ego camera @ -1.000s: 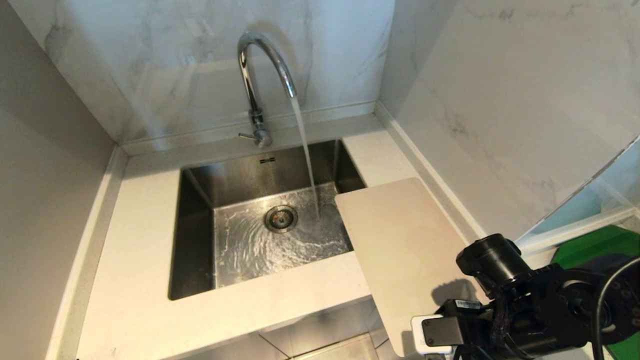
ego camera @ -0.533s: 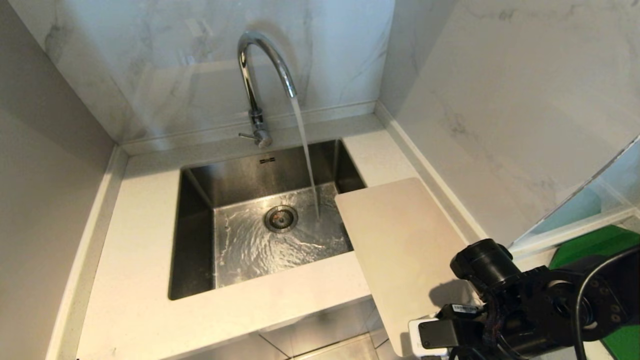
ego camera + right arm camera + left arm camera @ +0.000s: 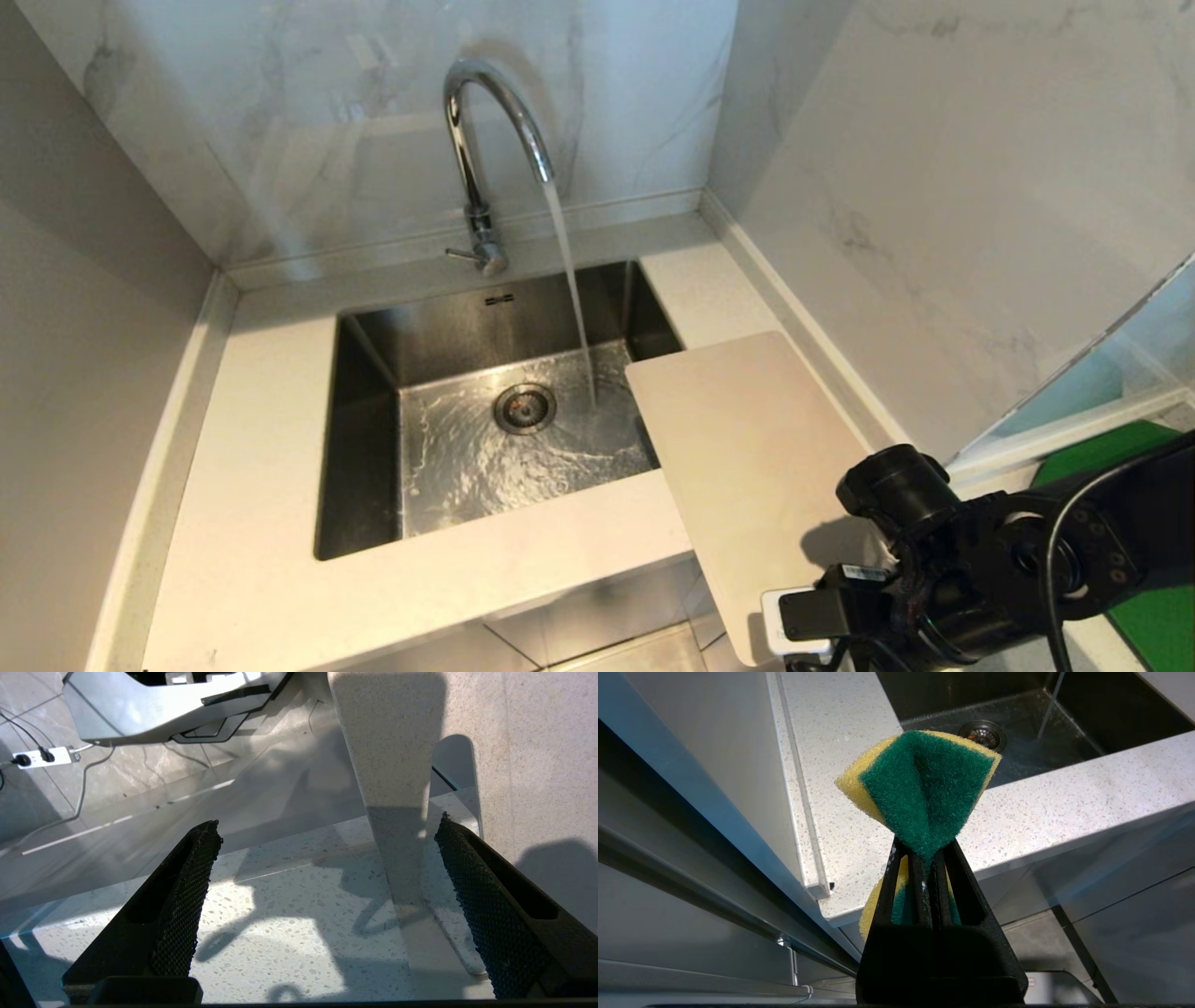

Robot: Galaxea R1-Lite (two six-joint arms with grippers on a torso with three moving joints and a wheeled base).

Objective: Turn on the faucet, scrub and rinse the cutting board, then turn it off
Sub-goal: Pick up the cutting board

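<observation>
The chrome faucet [image 3: 485,140] stands behind the sink, and water streams from its spout into the basin. To the right of the sink the cream cutting board [image 3: 747,467] lies flat on the counter, its near end overhanging the front edge. My right arm [image 3: 943,579] hovers over that near end. In the right wrist view my right gripper [image 3: 325,822] is open above the cutting board [image 3: 392,756], whose slot handle [image 3: 455,774] lies near one finger [image 3: 486,896]. High above the counter's front left, my left gripper [image 3: 924,847] is shut on a green-and-yellow sponge [image 3: 924,788].
The steel sink [image 3: 373,392] has a round drain [image 3: 525,408] and rippling water on its floor. Marble walls close the counter [image 3: 261,523] at the back and right. A green surface [image 3: 1158,616] lies at the far right. My base [image 3: 163,700] stands on the floor below.
My right arm has shifted a little to the left and lower over the board's near end. The water keeps running and the board has not moved.
</observation>
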